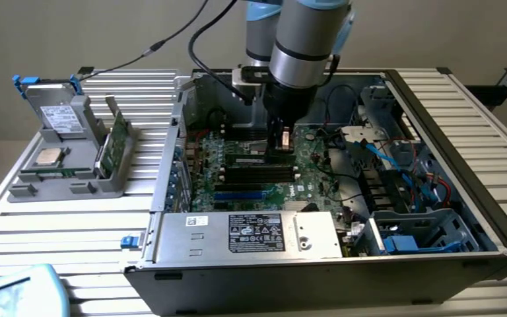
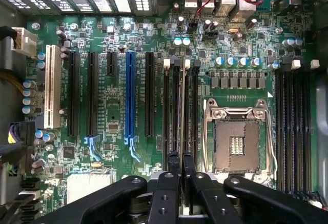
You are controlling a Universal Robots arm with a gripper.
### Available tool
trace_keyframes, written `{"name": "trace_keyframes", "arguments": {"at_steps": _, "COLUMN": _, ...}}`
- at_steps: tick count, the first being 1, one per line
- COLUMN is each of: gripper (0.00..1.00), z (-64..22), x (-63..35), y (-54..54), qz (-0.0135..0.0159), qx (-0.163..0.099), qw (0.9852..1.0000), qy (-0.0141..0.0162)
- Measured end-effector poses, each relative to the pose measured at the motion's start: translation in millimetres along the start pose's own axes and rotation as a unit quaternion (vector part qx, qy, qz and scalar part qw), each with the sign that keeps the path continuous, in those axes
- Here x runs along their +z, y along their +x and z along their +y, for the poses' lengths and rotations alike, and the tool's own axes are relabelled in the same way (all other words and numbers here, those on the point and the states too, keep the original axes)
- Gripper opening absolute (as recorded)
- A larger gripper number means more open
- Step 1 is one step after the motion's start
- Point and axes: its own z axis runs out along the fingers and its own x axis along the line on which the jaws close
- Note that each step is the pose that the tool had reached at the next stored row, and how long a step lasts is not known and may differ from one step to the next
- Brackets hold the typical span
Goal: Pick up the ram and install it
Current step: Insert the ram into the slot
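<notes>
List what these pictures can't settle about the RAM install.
- Wrist view: the thin dark-green RAM stick, clamped in the black hand, stands edge-on, so its chips and label are hidden.
- Wrist view: from above, whether its lower edge touches the long black memory slots cannot be told.
- Exterior view: the hand and grey arm cover only part of the stick and slots.

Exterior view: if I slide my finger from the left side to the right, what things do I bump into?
Grey labelled box → upright green board → gripper, shut on the ram → blue cables.
</notes>
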Motion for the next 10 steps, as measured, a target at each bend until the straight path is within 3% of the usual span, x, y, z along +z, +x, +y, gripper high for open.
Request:
{"name": "trace_keyframes", "arguments": {"at_steps": 4, "gripper": 0.13, "z": -0.3, "x": 2.4, "y": -0.1, "qz": 0.0168, "qx": 0.001, "qw": 0.9999, "qy": 0.0001}}
{"name": "trace_keyframes", "arguments": {"at_steps": 5, "gripper": 0.13, "z": -0.4, "x": 3.6, "y": -0.4, "qz": 0.0190, "qx": 0.001, "qw": 0.9998, "qy": 0.0000}}
{"name": "trace_keyframes", "arguments": {"at_steps": 10, "gripper": 0.13, "z": -1.6, "x": 12.6, "y": -1.3, "qz": 0.0198, "qx": 0.001, "qw": 0.9998, "qy": 0.0001}}
